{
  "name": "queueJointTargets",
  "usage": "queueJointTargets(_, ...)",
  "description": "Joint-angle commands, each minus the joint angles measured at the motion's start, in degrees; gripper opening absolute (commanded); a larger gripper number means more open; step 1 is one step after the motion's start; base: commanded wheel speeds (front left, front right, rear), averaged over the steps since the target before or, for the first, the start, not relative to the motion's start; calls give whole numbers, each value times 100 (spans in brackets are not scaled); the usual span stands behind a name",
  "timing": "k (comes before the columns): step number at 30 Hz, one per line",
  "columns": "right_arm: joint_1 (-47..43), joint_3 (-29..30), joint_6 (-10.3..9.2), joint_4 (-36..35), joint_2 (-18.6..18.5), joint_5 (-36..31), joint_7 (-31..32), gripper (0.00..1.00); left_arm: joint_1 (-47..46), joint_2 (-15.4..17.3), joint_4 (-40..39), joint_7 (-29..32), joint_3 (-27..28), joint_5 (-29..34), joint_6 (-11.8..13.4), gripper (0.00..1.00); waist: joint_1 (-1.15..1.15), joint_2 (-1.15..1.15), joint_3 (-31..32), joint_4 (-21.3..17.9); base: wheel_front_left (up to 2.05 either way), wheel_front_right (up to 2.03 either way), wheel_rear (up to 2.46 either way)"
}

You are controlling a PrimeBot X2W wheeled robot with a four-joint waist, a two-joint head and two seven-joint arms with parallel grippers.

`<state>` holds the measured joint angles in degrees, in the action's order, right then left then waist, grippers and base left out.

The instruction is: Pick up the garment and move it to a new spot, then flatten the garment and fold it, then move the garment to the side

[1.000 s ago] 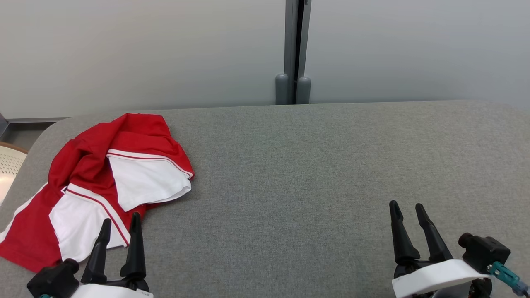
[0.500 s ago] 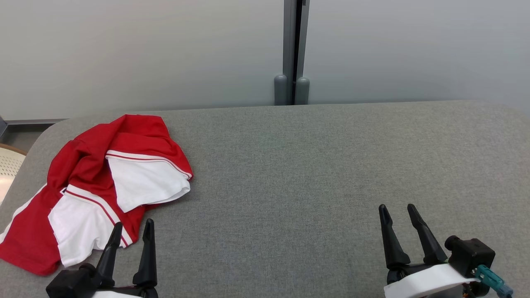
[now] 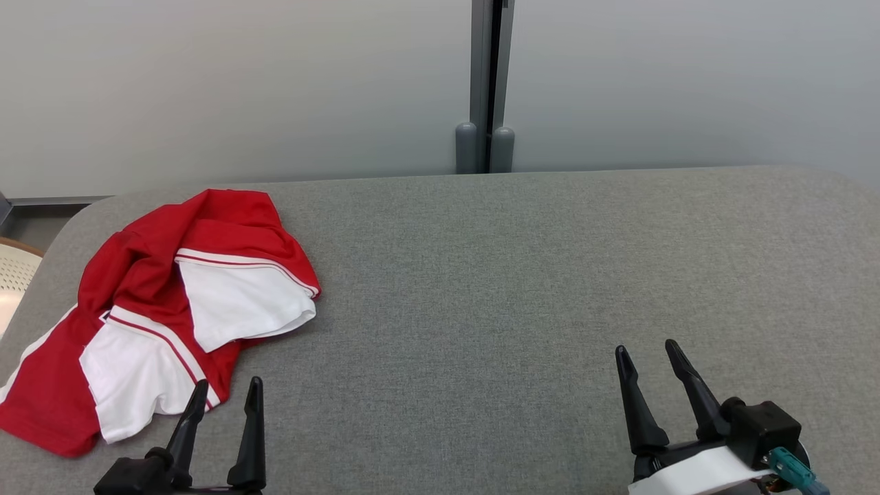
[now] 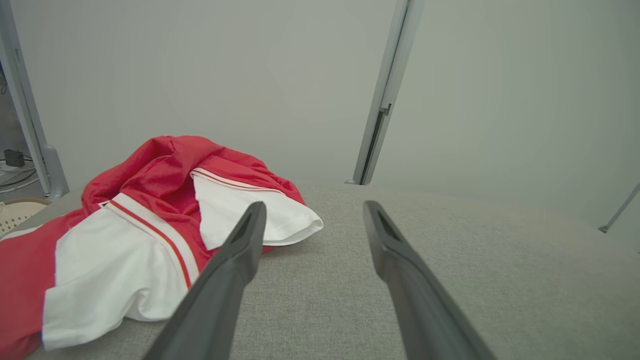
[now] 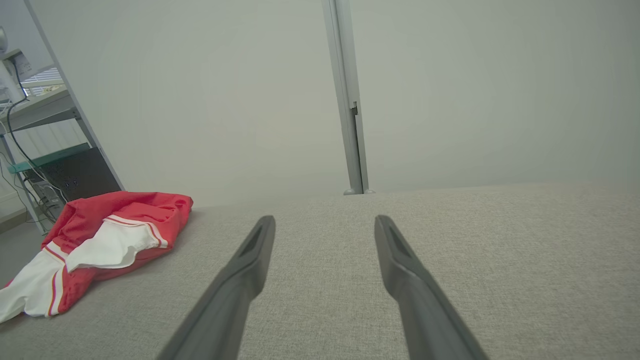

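Observation:
A crumpled red garment [image 3: 137, 275] with white sleeves and striped trim lies at the left end of the grey table [image 3: 515, 275]. It also appears in the left wrist view [image 4: 165, 180] and the right wrist view [image 5: 125, 215]. My left gripper [image 3: 228, 385] is open at the lower left, its fingers just off the garment's near right edge, nothing between them [image 4: 312, 212]. Far to the right, my right gripper [image 3: 646, 349] stands open over bare table [image 5: 325, 222], well away from the garment.
A pale wall with a grey vertical post [image 3: 485, 82] runs behind the table's far edge. A perforated cream basket rim [image 3: 14, 275] shows past the table's rounded left edge. Shelving with cables [image 5: 40, 150] stands beyond the garment in the right wrist view.
Both grippers have drawn back toward the near edge; the left one slid right, off the white sleeve, and the right one shifted slightly left. The garment has not moved.

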<state>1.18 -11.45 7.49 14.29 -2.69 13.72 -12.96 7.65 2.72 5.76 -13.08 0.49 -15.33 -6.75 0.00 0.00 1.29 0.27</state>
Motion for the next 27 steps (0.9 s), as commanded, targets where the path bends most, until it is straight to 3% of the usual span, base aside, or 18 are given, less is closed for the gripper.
queueJointTargets(1,-8,-6,0,8,-30,-127,-60,100,11,26,-8,-39,12,130,-18,100,0,0,-3,-4,0,0,0)
queueJointTargets(19,-77,-2,0,75,-31,-845,-242,100,114,30,94,-216,-14,742,-46,100,0,0,11,-47,0,0,0)
queueJointTargets(27,-91,-29,0,80,-31,-820,-234,100,109,29,101,-209,9,781,-23,100,0,0,33,-47,0,0,0)
